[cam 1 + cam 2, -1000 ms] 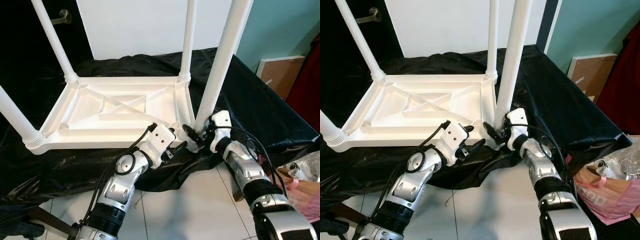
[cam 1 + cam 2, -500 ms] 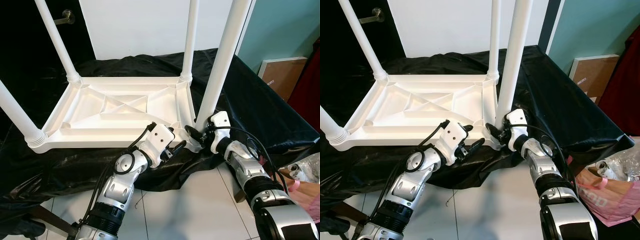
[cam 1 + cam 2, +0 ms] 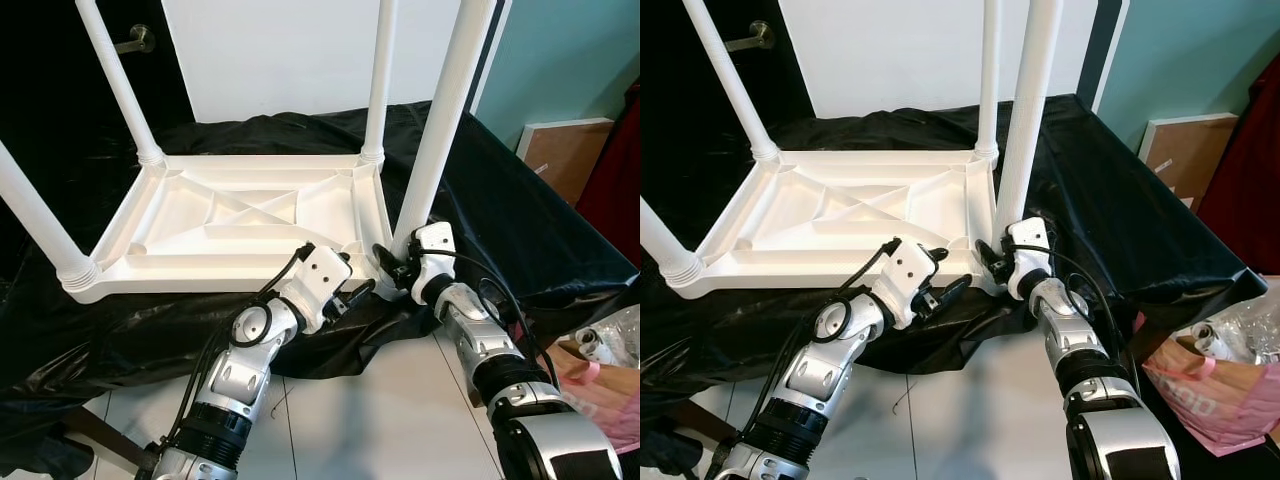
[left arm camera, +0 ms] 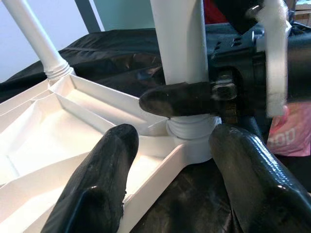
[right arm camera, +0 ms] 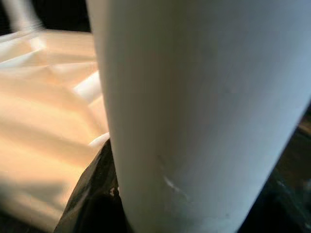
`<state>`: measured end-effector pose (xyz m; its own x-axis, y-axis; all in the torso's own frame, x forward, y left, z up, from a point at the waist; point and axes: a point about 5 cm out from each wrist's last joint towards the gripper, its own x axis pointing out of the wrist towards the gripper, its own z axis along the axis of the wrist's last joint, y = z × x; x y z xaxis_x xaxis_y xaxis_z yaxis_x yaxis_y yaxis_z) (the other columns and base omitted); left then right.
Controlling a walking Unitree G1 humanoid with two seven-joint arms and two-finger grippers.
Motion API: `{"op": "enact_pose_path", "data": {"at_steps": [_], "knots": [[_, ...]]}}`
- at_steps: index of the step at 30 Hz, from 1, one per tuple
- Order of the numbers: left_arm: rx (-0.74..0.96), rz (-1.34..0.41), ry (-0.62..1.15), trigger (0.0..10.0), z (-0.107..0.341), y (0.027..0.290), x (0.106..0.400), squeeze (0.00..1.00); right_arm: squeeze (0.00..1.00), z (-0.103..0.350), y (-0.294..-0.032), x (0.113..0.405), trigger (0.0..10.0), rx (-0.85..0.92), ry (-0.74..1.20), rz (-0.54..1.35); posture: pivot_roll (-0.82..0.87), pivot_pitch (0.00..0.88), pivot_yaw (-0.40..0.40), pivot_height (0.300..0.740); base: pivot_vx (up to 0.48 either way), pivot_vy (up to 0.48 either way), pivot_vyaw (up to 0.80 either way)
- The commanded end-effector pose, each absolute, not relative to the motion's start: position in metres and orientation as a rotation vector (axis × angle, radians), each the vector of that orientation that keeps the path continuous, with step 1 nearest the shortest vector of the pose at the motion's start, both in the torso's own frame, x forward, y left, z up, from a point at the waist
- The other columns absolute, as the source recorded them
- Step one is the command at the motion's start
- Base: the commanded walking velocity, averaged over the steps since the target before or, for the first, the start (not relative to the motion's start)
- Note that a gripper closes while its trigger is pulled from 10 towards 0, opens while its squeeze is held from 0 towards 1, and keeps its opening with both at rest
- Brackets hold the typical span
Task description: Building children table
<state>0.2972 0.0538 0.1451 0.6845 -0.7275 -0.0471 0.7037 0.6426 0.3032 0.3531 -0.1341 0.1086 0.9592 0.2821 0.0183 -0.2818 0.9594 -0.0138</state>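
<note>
The right gripper is clamped round the base of the near leg, at five o'clock on the upturned white table. The left gripper hovers spread just beside that corner. All four legs stand upright in their sockets on the black sheet; probably only tightening remains.

— What is on the black cloth?
— A white table, upside down, its legs pointing up.
— What are the arms doing?
— The right gripper has its jaws around the near leg, low down. The left gripper sits at the table's front edge, jaws apart.
</note>
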Motion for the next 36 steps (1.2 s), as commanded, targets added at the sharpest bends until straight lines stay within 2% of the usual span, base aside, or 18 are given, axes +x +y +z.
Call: {"op": "enact_pose_path", "data": {"at_steps": [1,2,6,25,26,27,28,29,36], "knots": [[0.314,-0.745,-0.074,10.0,0.143,0.056,0.3,0.0,0.0,0.089,-0.145,0.347,10.0,0.012,0.075,0.162,-0.03,0.0,-0.006,0.74,0.0,0.0,0.0],[0.314,-0.745,-0.074,10.0,0.143,0.056,0.3,0.0,0.0,0.089,-0.145,0.347,10.0,0.012,0.075,0.162,-0.03,0.0,-0.006,0.74,0.0,0.0,0.0],[0.313,-0.749,-0.074,10.0,0.142,0.055,0.298,0.0,0.0,0.08,-0.134,0.336,10.0,0.121,0.079,-0.1,-0.03,0.0,-0.014,0.74,0.0,0.0,0.0],[0.312,-0.747,-0.071,10.0,0.14,0.055,0.297,0.0,0.0,0.09,-0.117,0.334,10.0,0.107,0.032,-0.05,-0.02,0.0,-0.022,0.74,0.0,0.0,0.0],[0.311,-0.748,-0.072,10.0,0.14,0.055,0.297,0.0,0.16,0.094,-0.117,0.334,10.0,0.103,0.008,-0.05,-0.02,0.0,-0.021,0.74,0.0,0.0,0.0],[0.311,-0.748,-0.072,10.0,0.14,0.055,0.297,0.0,0.16,0.094,-0.117,0.334,10.0,0.103,0.008,-0.05,-0.02,0.0,-0.021,0.74,0.0,0.0,0.0],[0.312,-0.748,-0.072,10.0,0.14,0.055,0.297,0.0,0.89,0.096,-0.119,0.334,10.0,0.104,-0.002,-0.053,-0.02,0.0,-0.021,0.74,0.0,0.0,0.0],[0.313,-0.748,-0.072,10.0,0.14,0.055,0.297,0.0,1.0,0.097,-0.119,0.334,10.0,0.106,-0.009,-0.053,-0.02,0.0,-0.021,0.74,0.0,0.0,0.0],[0.314,-0.752,-0.074,10.0,0.14,0.054,0.297,0.0,1.0,0.102,-0.124,0.333,10.0,0.11,-0.054,0.016,-0.03,0.0,-0.016,0.74,0.0,0.0,0.0]]}}
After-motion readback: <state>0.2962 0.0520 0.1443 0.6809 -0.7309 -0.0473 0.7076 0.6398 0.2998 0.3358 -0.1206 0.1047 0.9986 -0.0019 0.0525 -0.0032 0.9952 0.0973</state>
